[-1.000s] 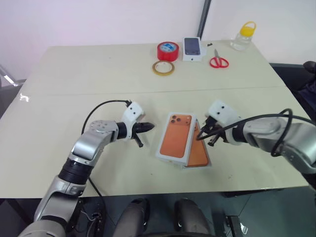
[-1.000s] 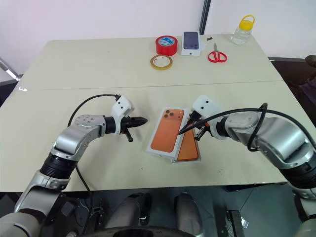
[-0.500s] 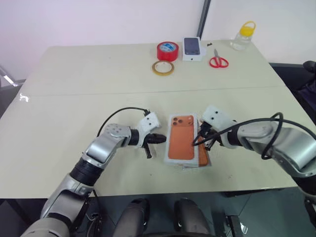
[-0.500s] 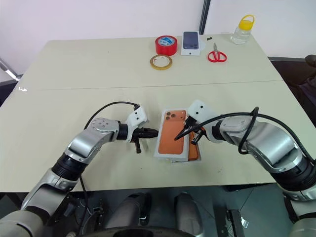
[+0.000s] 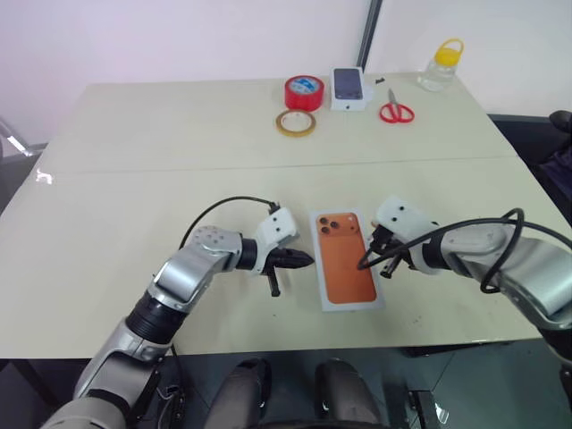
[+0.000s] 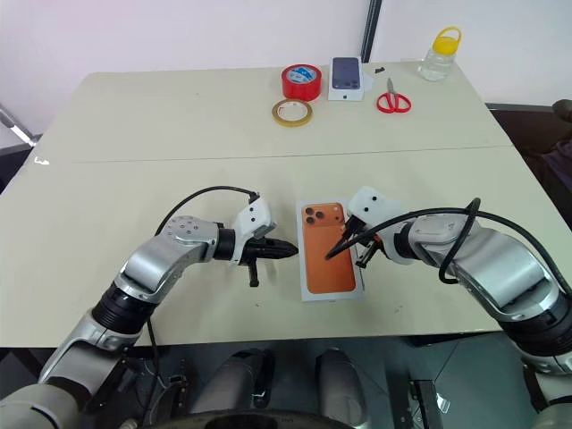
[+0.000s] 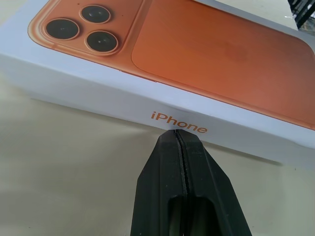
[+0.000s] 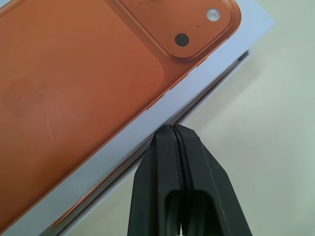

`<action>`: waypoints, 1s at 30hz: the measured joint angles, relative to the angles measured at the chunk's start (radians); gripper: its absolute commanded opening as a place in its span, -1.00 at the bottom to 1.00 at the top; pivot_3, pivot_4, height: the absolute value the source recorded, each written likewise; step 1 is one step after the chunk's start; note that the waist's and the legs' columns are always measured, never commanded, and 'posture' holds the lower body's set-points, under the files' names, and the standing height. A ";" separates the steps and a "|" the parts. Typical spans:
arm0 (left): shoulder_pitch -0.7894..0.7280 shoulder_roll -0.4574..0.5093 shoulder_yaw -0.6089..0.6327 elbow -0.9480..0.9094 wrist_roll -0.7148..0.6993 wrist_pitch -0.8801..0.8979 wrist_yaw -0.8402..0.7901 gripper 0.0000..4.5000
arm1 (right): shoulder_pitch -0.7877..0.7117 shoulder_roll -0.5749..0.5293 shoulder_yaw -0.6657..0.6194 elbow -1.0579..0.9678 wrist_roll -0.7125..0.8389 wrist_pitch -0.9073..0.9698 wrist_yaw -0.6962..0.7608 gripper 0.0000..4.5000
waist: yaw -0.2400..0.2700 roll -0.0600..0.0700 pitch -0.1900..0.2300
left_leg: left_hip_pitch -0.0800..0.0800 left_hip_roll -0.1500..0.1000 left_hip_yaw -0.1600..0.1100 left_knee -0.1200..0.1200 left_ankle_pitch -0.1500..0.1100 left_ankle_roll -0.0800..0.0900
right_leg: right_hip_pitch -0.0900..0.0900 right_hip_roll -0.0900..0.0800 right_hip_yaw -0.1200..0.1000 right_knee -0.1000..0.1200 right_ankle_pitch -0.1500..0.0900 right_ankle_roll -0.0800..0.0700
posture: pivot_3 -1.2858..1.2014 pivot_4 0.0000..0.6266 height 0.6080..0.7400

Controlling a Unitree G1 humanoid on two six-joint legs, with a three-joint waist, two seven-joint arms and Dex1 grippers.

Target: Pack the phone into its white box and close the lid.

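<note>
Orange print covers the top of the lid (image 5: 347, 259), which lies flat on the near half of the pale worktop (image 5: 179, 134), its long sides running near to far and the printed camera lenses at the far left corner. The lid sits over the white box (image 8: 216, 83); in the right wrist view a thin dark gap shows under the lid's edge with a sliver of the lower part beneath it, so on that side the lid is not fully down. The phone itself cannot be made out.

Both hands flank the lid. The left hand (image 5: 302, 261) points rightward at the lid's left long side, its two black fingers pressed together and clenched on nothing; in the left wrist view the fingertips (image 7: 178, 140) meet the white side wall just below the orange lettering. The right hand (image 5: 365, 263) points leftward and down at the lid's right long side, fingers likewise closed and empty, their tips at the edge where the gap shows.

At the far side of the worktop, well apart from the lid, lie a red tape roll (image 5: 303, 91), a tan tape ring (image 5: 295, 122) just near of it, a small white box picturing a dark phone (image 5: 349, 88), red-handled scissors (image 5: 394, 109) and a clear jar with a yellow lid (image 5: 441, 65).
</note>
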 measured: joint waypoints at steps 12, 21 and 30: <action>0.005 -0.030 0.000 0.002 0.001 0.021 0.034 -1.00 | 0.001 0.034 -0.014 0.020 -0.057 0.000 0.013 -0.98 | 0.000 0.000 0.000 | 0.000 0.000 0.000 0.000 0.001 -0.001 | 0.000 0.000 0.000 0.000 0.000 0.000 | 0.03 -0.52 1.00; 0.009 -0.061 0.005 0.036 0.001 0.022 0.072 -1.00 | 0.011 0.059 -0.014 0.041 -0.103 -0.002 0.022 -0.98 | 0.000 0.000 0.000 | 0.000 0.000 0.000 0.000 0.001 -0.002 | 0.000 0.000 0.000 0.000 0.000 0.000 | 0.03 -0.52 1.00; 0.026 -0.053 0.019 0.031 -0.021 0.028 0.076 -1.00 | 0.038 0.049 -0.015 0.044 -0.129 -0.021 0.062 -0.98 | 0.000 0.000 0.000 | 0.000 0.000 0.000 0.000 0.002 -0.004 | 0.000 0.000 0.000 0.000 0.000 0.000 | 0.03 -0.52 1.00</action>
